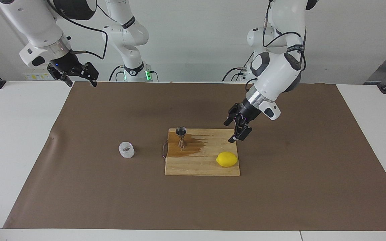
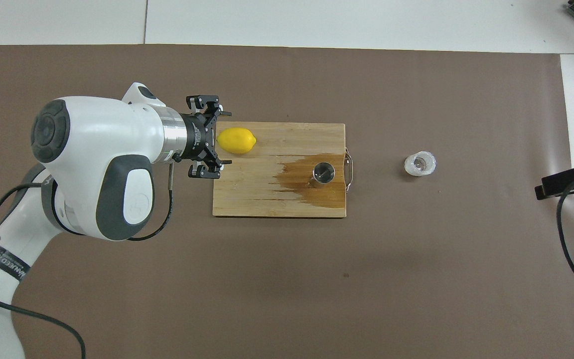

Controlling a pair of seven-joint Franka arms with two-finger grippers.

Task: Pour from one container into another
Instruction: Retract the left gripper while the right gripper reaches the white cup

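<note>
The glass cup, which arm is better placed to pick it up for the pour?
Probably right. The cup stands on the mat toward the right arm's end, and the right gripper is open and empty there. The left gripper, also open, hangs over the board's other end, by the lemon.

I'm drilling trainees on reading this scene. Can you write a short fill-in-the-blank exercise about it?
1. The steel jigger stands upright on the wooden ____.
2. The yellow fruit on the board is a ____.
3. The glass cup stands on the brown ____, off the board.
4. The wet stain spreads around the foot of the ____.

Missing words: board; lemon; mat; jigger
</note>
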